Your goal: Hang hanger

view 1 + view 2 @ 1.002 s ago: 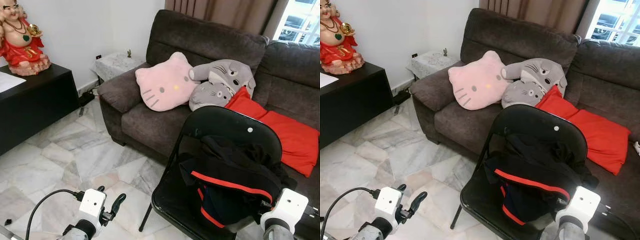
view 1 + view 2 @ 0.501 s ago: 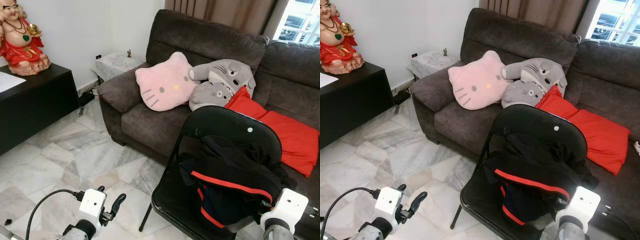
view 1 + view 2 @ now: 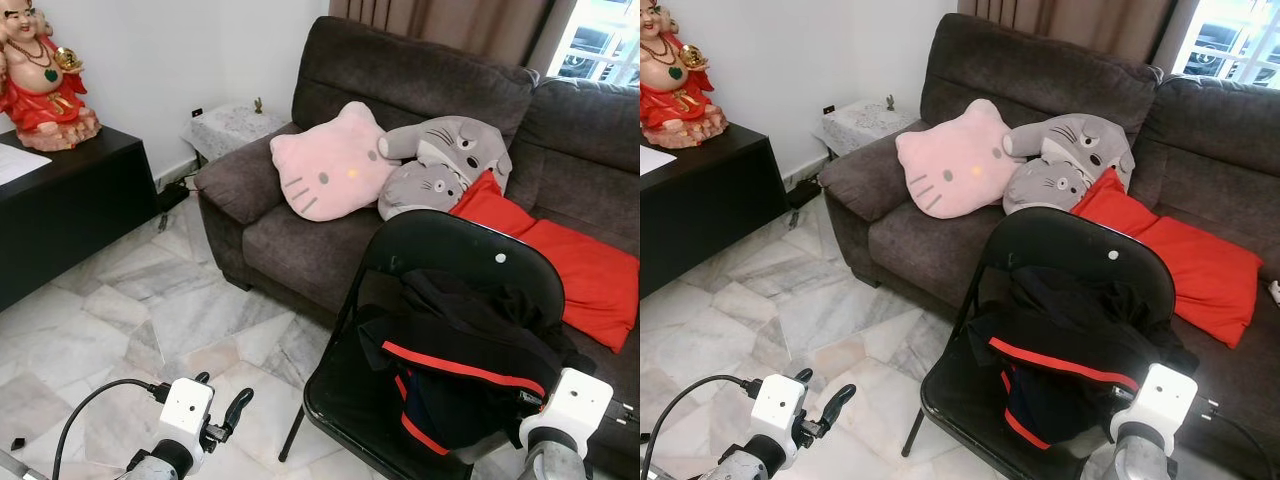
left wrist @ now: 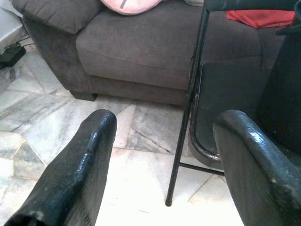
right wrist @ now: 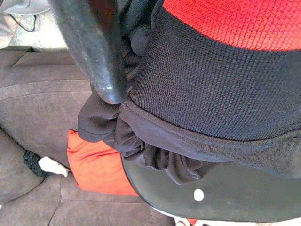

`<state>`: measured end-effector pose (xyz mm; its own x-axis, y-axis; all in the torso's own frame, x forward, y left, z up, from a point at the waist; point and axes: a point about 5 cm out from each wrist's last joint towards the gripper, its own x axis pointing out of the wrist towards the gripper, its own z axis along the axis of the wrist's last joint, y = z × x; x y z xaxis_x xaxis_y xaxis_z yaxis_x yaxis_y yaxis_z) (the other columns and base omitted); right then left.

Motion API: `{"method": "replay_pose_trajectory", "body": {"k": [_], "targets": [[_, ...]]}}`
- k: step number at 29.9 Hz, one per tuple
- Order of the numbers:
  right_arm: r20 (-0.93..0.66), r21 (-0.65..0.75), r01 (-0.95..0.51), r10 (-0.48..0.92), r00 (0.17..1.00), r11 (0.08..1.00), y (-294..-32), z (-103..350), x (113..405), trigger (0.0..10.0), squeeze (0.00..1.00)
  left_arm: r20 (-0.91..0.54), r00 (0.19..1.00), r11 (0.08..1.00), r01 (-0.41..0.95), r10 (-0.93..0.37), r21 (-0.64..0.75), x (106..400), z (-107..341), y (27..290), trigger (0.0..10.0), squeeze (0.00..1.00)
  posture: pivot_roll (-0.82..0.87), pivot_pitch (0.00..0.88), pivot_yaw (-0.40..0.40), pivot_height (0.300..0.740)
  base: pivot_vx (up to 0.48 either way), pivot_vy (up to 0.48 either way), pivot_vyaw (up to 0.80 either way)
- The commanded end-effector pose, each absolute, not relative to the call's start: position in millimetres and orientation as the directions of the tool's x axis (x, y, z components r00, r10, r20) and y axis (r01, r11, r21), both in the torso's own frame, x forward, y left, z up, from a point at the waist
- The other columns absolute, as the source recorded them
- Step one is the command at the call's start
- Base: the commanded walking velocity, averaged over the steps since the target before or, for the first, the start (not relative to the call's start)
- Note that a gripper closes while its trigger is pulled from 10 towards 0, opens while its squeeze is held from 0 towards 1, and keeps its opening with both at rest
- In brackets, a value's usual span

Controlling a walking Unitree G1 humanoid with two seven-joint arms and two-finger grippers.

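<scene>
A black folding chair (image 3: 455, 245) stands in front of the sofa, with a black garment with red stripes (image 3: 465, 355) heaped on its seat. My right gripper (image 3: 1122, 402) is pressed into the near right side of that garment, and the right wrist view looks close along the black and red cloth (image 5: 221, 80). Low on the left, above the floor beside the chair's front leg (image 4: 181, 141), my left gripper (image 4: 164, 122) stands open and holds nothing. I see no hanger.
Behind the chair is a dark brown sofa (image 3: 300, 250) carrying a pink cat pillow (image 3: 330, 165), grey plush pillows (image 3: 440, 165) and a red cushion (image 3: 575, 270). A black cabinet (image 3: 60, 210) with a red figurine (image 3: 40, 75) stands at left. Marble floor (image 3: 150, 310) lies open between them.
My right wrist has shifted slightly against the garment. The left arm and the chair have not moved.
</scene>
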<state>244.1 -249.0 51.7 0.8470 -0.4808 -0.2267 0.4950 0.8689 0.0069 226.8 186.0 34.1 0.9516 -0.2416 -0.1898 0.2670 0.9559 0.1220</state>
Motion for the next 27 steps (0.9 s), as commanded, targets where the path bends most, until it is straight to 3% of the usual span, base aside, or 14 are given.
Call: {"method": "replay_pose_trajectory", "body": {"k": [1,19,27], "targets": [[-0.225,0.003,0.500,-0.487,0.844,0.866,-251,51,244,0.0,0.00,-0.197,0.949,0.953,0.275,-0.247,0.128,227,33,184,10.0,0.00,-0.03,0.040,-0.054,0.740,0.000,0.000,0.00],[-0.204,-0.025,0.524,-0.518,0.831,0.851,-256,53,246,0.0,0.00,-0.200,0.948,0.952,0.277,-0.248,0.128,226,31,184,10.0,0.00,-0.03,0.037,-0.053,0.740,0.000,0.000,0.00],[-0.120,-0.052,0.517,-0.519,0.846,0.854,-260,73,258,0.0,0.00,-0.201,0.948,0.953,0.275,-0.246,0.130,227,31,184,10.0,0.00,-0.03,0.033,-0.053,0.740,0.000,0.000,0.00]]}}
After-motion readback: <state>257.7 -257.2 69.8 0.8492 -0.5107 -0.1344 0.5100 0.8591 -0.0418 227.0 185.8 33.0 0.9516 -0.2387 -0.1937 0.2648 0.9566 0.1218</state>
